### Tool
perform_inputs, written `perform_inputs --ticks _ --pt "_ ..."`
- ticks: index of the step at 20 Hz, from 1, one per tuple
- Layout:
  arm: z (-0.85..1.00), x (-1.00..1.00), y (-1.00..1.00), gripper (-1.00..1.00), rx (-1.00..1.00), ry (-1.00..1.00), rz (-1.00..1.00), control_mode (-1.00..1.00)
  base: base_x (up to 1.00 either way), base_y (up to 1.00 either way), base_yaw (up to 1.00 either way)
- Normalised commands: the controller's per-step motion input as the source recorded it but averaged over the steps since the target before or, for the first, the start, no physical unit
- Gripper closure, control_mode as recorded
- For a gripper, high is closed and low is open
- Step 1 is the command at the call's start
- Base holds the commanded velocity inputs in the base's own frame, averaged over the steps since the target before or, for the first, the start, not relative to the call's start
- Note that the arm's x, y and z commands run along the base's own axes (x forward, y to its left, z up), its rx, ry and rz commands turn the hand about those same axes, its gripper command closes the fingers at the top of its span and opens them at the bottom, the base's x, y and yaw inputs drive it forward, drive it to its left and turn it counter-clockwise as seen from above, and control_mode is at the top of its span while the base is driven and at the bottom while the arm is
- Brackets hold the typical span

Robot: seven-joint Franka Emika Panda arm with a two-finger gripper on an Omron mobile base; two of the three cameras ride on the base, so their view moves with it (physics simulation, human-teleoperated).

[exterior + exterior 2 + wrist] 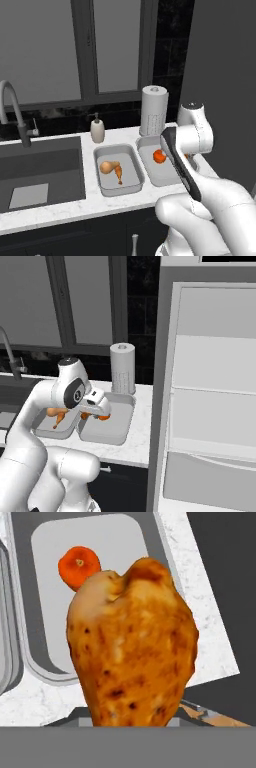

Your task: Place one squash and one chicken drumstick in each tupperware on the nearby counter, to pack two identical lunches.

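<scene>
**Second drumstick carried over the right-hand tray**

The gripper [95, 415] hung just above the right tupperware [170, 179], its jaws clamped on a chicken drumstick [132, 647]. In the hand view the browned meat rose from between the finger tips and hid most of the tray floor. An orange squash [159, 156] lay in that tray toward its far left part, apart from the drumstick as seen from the hand.

The left tupperware [107, 186], just beside the right one on the counter [60, 212], held a pale squash [108, 166] touching a drumstick [119, 175]. That lunch looked packed.

Behind the trays stood a paper towel roll [153, 110] and a soap dispenser [97, 129]; the sink [40, 170] lay to the left and the open fridge [215, 406] to the right.

Judged step: setting the held drumstick into the right tray, the last item needed.

Notes on doing it well:
- Centre the drumstick over bare tray floor, beside the squash and not on top of it, so neither rolls.
- Lower until the meat is near or touching the floor before parting the jaws; a drop from height could bounce it over the shallow rim.
- Keep clear of the near rim, where the arm crowds the tray.
- Lift straight up afterwards so the fingers do not drag the piece.
</scene>
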Motion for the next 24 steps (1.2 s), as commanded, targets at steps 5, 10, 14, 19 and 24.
perform_inputs --ticks 5,10,14,19,24 --pt "-0.71 0.47 -0.01 1.0 0.0 0.14 0.0 -1.0 0.0 0.0 0.0" --pt "-0.45 0.5 0.0 1.0 0.0 0.03 0.0 -1.0 0.0 0.0 0.0" --pt "-0.52 0.46 0.0 1.0 0.0 0.0 0.0 -1.0 0.0 0.0 0.0" --pt "-0.57 0.22 0.0 1.0 0.0 0.0 0.0 -1.0 0.0 0.0 0.0" --pt "-0.47 0.22 0.0 1.0 0.0 0.0 0.0 -1.0 0.0 0.0 0.0"
